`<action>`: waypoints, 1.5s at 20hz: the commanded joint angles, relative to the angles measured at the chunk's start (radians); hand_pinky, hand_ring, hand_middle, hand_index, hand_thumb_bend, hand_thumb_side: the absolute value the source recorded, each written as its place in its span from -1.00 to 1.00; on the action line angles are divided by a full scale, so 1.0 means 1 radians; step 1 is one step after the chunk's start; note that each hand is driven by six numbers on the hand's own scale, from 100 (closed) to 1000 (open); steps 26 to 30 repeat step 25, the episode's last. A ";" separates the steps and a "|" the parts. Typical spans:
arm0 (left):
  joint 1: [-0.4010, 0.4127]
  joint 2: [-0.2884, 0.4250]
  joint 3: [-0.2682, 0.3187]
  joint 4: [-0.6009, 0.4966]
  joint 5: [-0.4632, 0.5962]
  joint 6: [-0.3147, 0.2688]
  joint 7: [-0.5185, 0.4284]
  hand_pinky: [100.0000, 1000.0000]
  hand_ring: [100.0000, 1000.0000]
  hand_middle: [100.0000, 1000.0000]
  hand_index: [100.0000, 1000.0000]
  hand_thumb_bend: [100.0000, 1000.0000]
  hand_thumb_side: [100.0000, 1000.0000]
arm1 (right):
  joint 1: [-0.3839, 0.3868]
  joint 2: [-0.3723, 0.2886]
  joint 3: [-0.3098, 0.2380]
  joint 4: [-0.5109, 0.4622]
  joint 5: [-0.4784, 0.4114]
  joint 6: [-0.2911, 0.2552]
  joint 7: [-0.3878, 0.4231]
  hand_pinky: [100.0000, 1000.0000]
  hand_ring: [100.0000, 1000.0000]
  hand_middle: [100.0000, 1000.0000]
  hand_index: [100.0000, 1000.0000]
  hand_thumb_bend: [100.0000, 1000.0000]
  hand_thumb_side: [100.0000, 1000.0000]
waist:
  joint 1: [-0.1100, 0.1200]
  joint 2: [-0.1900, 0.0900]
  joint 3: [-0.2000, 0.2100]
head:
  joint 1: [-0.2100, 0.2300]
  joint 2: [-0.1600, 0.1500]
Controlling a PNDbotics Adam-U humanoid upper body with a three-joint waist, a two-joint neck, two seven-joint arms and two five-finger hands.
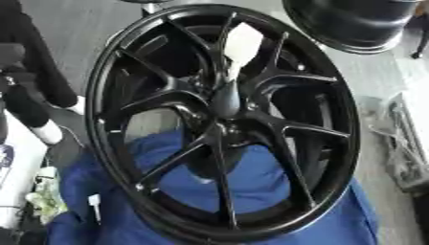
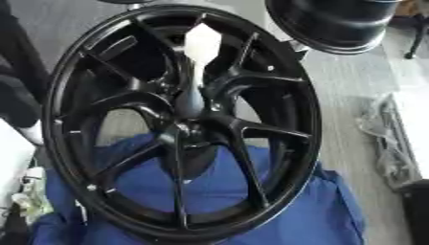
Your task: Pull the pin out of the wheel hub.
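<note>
Wheel hub (image 1: 222, 122), black alloy with thin paired spokes, fills the centre, standing tilted above blue cloth (image 1: 276, 191). White pin (image 1: 241, 45), smooth with a broad flat head, sticks out near its dark centre boss. Neither hand's fingers are visible.

A black spoked wheel (image 1: 222, 122) fills the left eye view, standing tilted on a blue cloth (image 1: 352, 215). A white pin (image 1: 241, 48) with a broad flat head rises from the hub (image 1: 224, 103) at its centre. Another black wheel (image 1: 356, 21) shows at the upper right corner.
</note>
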 commanded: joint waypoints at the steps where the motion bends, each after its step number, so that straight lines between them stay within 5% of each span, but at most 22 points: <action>1: -0.010 0.029 0.010 -0.015 0.000 -0.002 0.004 0.16 0.54 0.19 0.21 -1.00 0.62 | -0.011 -0.021 -0.018 -0.013 -0.023 -0.010 -0.046 0.56 0.43 0.47 0.62 0.17 -0.52 | 0.007 -0.018 -0.001 | 0.003 -0.010; 3: -0.010 0.029 0.010 -0.016 0.000 -0.002 0.004 0.16 0.54 0.19 0.21 -1.00 0.62 | -0.016 -0.013 -0.013 -0.036 -0.056 -0.029 -0.076 0.53 0.36 0.40 0.57 0.03 -0.55 | 0.007 -0.018 -0.001 | 0.003 -0.011; 9: -0.015 0.024 0.010 -0.018 -0.001 -0.003 0.004 0.16 0.54 0.19 0.21 -1.00 0.62 | -0.047 0.069 0.066 -0.168 -0.318 -0.218 -0.168 0.53 0.28 0.31 0.48 -0.54 -0.50 | 0.009 -0.018 0.006 | -0.002 -0.016; 13: -0.018 0.020 0.010 -0.020 0.000 -0.005 0.007 0.16 0.54 0.19 0.21 -1.00 0.62 | -0.080 0.167 0.116 -0.201 -0.418 -0.325 -0.182 0.56 0.28 0.30 0.49 -0.57 -0.49 | 0.011 -0.017 0.012 | -0.004 -0.020; 15: -0.020 0.017 0.010 -0.021 0.001 -0.006 0.007 0.16 0.54 0.19 0.21 -1.00 0.61 | -0.091 0.228 0.128 -0.206 -0.435 -0.365 -0.179 0.55 0.27 0.30 0.49 -0.42 -0.55 | 0.013 -0.015 0.014 | -0.005 -0.022; 20: -0.026 0.009 0.012 -0.025 0.003 -0.009 0.012 0.16 0.53 0.19 0.21 -1.00 0.61 | -0.094 0.377 0.121 -0.208 -0.451 -0.460 -0.191 0.54 0.24 0.27 0.48 -0.34 -0.52 | 0.019 -0.009 0.021 | -0.006 -0.027; 30: -0.031 0.006 0.012 -0.027 0.005 -0.012 0.017 0.16 0.54 0.19 0.21 -1.00 0.61 | -0.091 0.440 0.104 -0.165 -0.458 -0.506 -0.207 0.57 0.28 0.32 0.50 -0.42 -0.42 | 0.023 -0.004 0.025 | -0.010 -0.033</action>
